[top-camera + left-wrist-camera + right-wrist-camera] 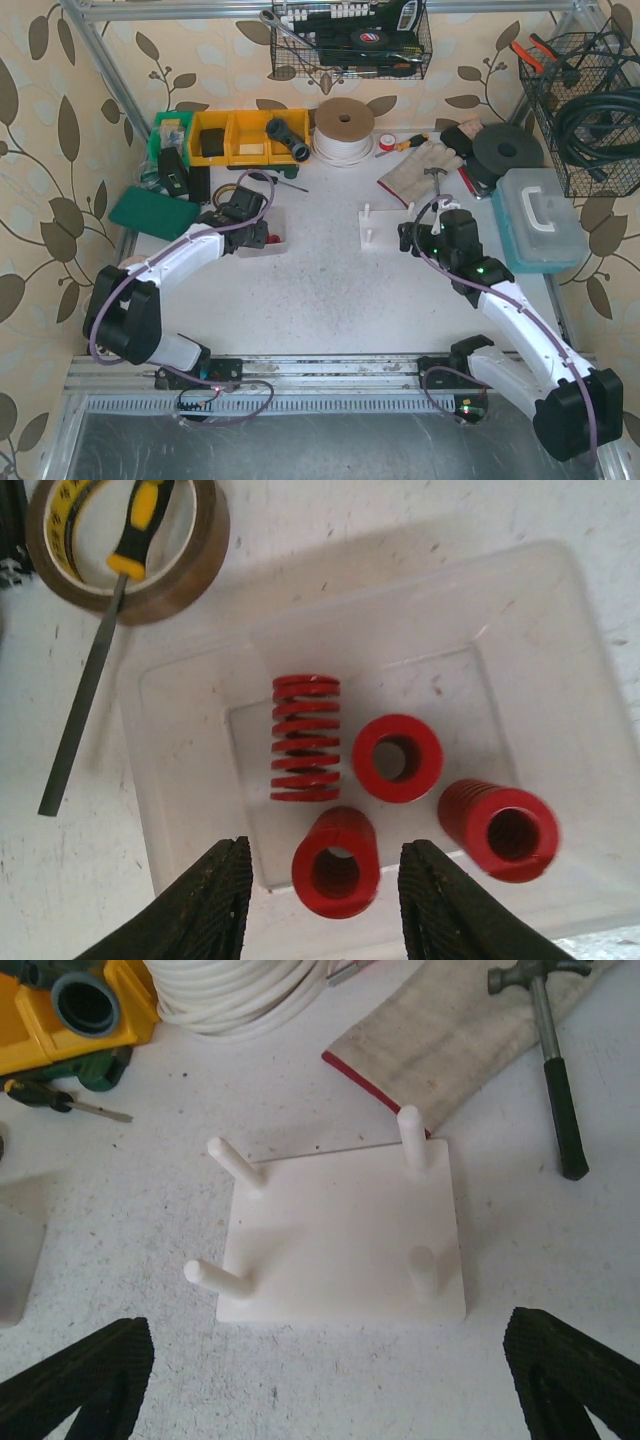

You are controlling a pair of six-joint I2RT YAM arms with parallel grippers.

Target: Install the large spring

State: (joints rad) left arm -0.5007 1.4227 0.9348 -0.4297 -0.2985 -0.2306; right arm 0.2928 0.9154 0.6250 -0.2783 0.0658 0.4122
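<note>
Several red coil springs lie in a clear tray. One lies on its side, one stands on end, one leans at the right, and one sits between my left fingers. I cannot tell which is the large one. My left gripper is open above the tray, touching nothing; it also shows in the top view. My right gripper is open wide and empty, just in front of a white base plate with several upright pegs. The plate also shows in the top view.
A tape roll with a yellow-handled screwdriver lies beside the tray. A hammer and a work glove lie behind the plate. A white cord coil, yellow bins and a clear case stand around.
</note>
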